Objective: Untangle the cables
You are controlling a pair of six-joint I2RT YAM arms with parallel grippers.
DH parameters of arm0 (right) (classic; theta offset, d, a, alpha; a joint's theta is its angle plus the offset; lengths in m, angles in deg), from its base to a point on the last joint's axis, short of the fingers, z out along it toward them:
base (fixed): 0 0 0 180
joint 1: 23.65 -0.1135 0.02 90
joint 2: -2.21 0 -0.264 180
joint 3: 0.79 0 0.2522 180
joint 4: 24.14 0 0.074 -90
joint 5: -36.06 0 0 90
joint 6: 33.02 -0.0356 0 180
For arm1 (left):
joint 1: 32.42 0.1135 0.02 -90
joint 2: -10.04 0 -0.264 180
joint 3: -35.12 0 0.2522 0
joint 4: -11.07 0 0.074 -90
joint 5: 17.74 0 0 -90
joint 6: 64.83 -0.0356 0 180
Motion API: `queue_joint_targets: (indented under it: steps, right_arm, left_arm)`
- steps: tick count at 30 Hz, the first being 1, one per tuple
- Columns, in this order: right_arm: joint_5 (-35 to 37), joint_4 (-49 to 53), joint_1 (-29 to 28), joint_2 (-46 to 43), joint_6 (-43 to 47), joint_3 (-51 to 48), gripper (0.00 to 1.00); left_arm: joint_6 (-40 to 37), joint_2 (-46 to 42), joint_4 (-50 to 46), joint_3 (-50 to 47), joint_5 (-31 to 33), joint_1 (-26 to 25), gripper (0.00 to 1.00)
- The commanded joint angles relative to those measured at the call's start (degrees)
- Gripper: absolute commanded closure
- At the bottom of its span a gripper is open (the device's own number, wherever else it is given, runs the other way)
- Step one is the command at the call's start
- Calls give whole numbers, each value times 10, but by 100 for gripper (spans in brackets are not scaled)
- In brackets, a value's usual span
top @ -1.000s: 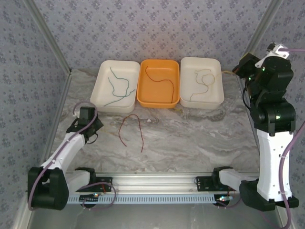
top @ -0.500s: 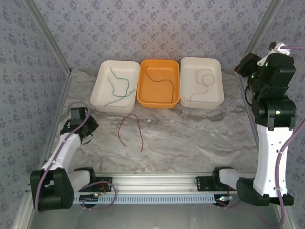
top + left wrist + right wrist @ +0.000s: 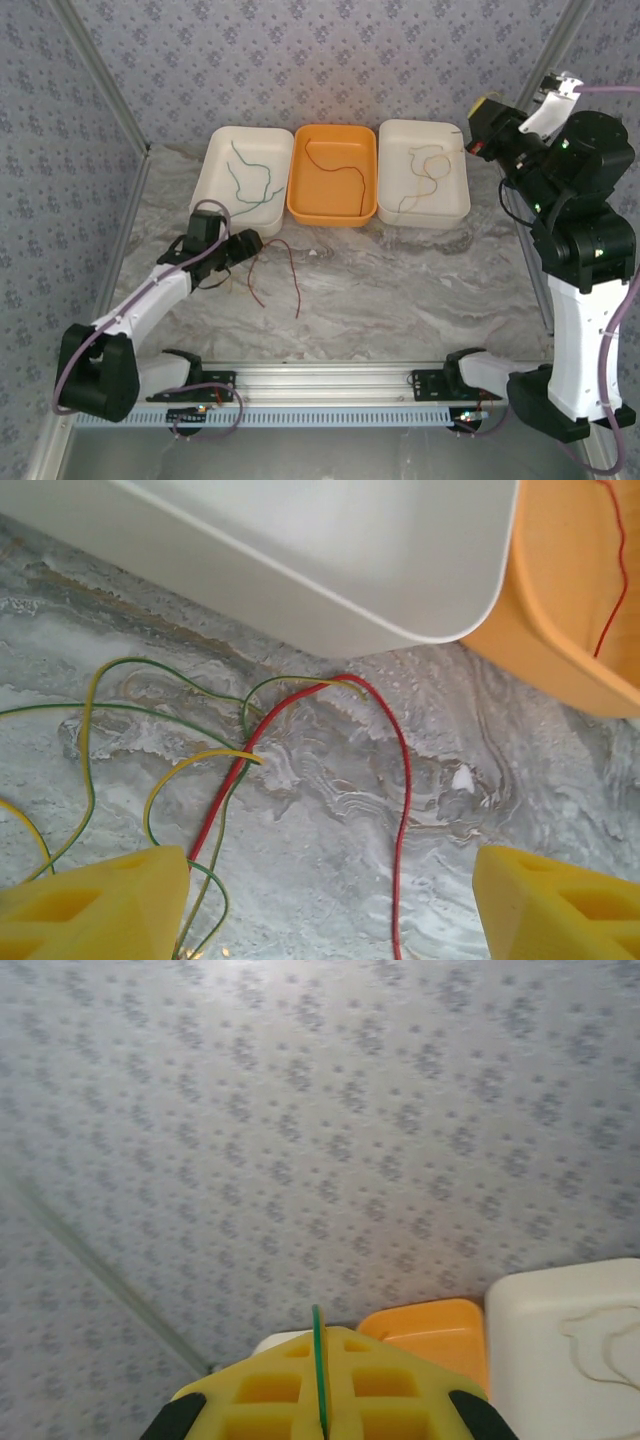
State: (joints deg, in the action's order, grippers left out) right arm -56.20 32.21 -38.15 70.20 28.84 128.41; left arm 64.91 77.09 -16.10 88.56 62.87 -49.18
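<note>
Fingers first: the left fingers are spread wide, one at 7 o'clock and one at 5 o'clock in the wrist cam. The loose red cable lies on the marble table in the gap between them, climbing to 12, arching over and dropping back toward 7. A few green-and-yellow cables cross that arch and loop off toward 9 o'clock, so that's the tangled bit. Just past the arch is the corner of the left white tray, with the orange tray at 2 o'clock.

From the top cam, the left gripper sits low at about 9 o'clock on the table, right by the near edge of that white tray and pointing toward 3.

Over on the other side, the right fingers are pressed together with a thin green cable pinched in the seam. The right gripper is up in the air at 2 o'clock, just off the far corner of the right white tray.

All three trays line up along 12 o'clock. The left one has a green cable, the orange one a second red cable, and the right one a tan cable. The tan one's end reaches toward the raised gripper, but I can't tell if it's the pinched one.
</note>
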Motion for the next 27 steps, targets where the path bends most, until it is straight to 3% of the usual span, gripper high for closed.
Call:
queue_joint_targets:
  steps: [1, 9, 14, 17, 20, 24, 27]
  right_arm:
    - [-42, -24, -48, 27, -7, 6, 100]
    - [-39, -77, -155, 59, -3, -53, 100]
    - [7, -77, -187, 51, 6, -124, 100]
    - [34, -75, -182, 33, 14, -168, 100]
    - [40, -71, -160, 25, 21, -193, 100]
    - [31, -63, -121, 19, 24, -216, 100]
    - [15, -64, -91, 7, 20, -235, 100]
  left_arm:
    - [15, -78, 11, 12, 47, -15, 24]
    - [-47, -241, 4, -25, 88, -29, 9]
    - [-35, -234, -3, -30, 37, -50, 26]
    - [-26, -225, 12, -37, 40, -115, 42]
    - [-9, -188, 9, -32, 78, -197, 45]
    - [17, -99, 10, -10, 143, -298, 41]
    - [19, -16, 28, 21, 188, -358, 30]
